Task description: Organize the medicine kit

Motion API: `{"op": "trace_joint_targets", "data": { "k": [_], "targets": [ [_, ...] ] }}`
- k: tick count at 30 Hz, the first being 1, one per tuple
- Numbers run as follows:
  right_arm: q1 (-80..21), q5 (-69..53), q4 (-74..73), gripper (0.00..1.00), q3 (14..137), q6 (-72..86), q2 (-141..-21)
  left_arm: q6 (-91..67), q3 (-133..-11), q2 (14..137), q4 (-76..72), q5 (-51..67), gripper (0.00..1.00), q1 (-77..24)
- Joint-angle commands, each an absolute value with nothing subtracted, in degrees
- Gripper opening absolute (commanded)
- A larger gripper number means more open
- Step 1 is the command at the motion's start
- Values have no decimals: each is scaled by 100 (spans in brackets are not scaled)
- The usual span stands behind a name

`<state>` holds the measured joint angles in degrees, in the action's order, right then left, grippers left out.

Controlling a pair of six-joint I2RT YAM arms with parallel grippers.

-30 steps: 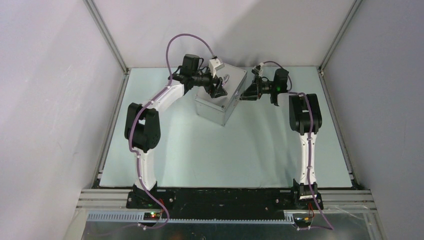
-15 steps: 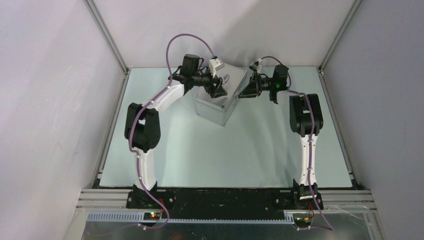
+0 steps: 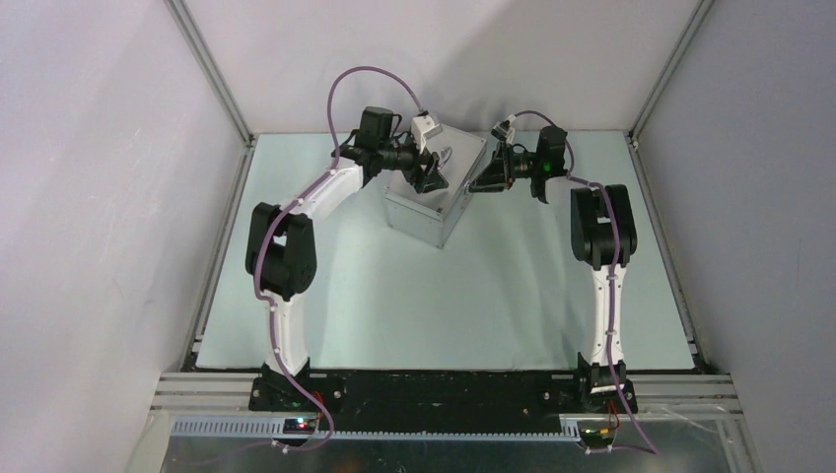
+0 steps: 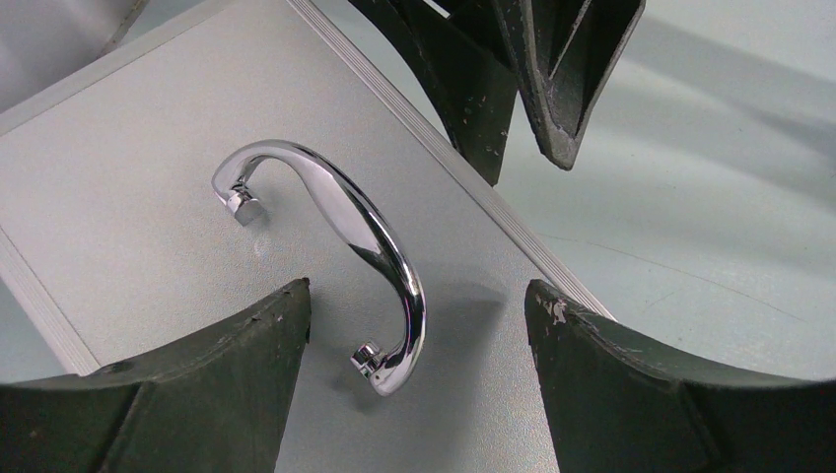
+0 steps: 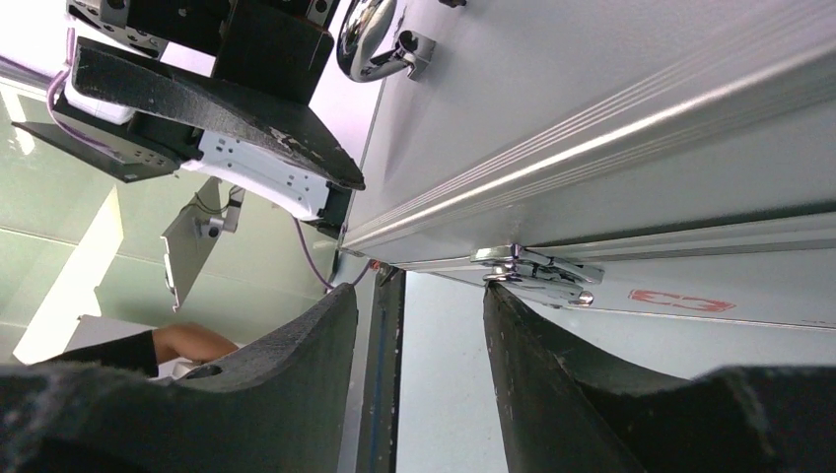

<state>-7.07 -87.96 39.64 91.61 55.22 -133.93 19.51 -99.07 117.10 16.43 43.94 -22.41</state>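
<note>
The medicine kit [image 3: 434, 202] is a silver aluminium case at the back middle of the table, lid down. Its curved chrome handle [image 4: 347, 212] lies on the lid [image 4: 148, 168]. My left gripper [image 4: 418, 305] hovers over the lid, open, with the near end of the handle between its fingers, not touching it. My right gripper [image 5: 419, 315] is open at the case's right side; one fingertip [image 5: 503, 301] sits just under the metal latch [image 5: 537, 276], beside a small red mark [image 5: 680, 301]. In the top view the left gripper [image 3: 431, 175] and right gripper [image 3: 483, 179] flank the case.
The right gripper's fingers [image 4: 552, 69] show in the left wrist view past the lid's edge. The left gripper [image 5: 246, 108] shows in the right wrist view above the lid. Aluminium frame posts [image 3: 212, 94] and grey walls enclose the table [image 3: 444, 305].
My right gripper has moved a little up and toward the case's right edge. The left arm and the case have not visibly moved.
</note>
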Motion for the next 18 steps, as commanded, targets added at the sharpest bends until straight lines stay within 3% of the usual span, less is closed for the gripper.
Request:
{"op": "trace_joint_targets", "data": {
  "k": [1,7,12,18],
  "targets": [
    [-749,-8675,3905,54,9441,5358,-13085,1746,-9547,12169,2864,4060,84,-2262],
    [-772,-8518,3302,54,9587,4991,-13065,1757,-9572,12198,2856,4090,84,-2264],
    [-752,-7637,362,54,10133,2997,-12905,1742,-9542,12196,2851,4119,84,-2259],
    [-816,-7172,-716,55,10274,2185,-12859,1735,-9543,12206,2829,4136,84,-2262]
  ]
}}
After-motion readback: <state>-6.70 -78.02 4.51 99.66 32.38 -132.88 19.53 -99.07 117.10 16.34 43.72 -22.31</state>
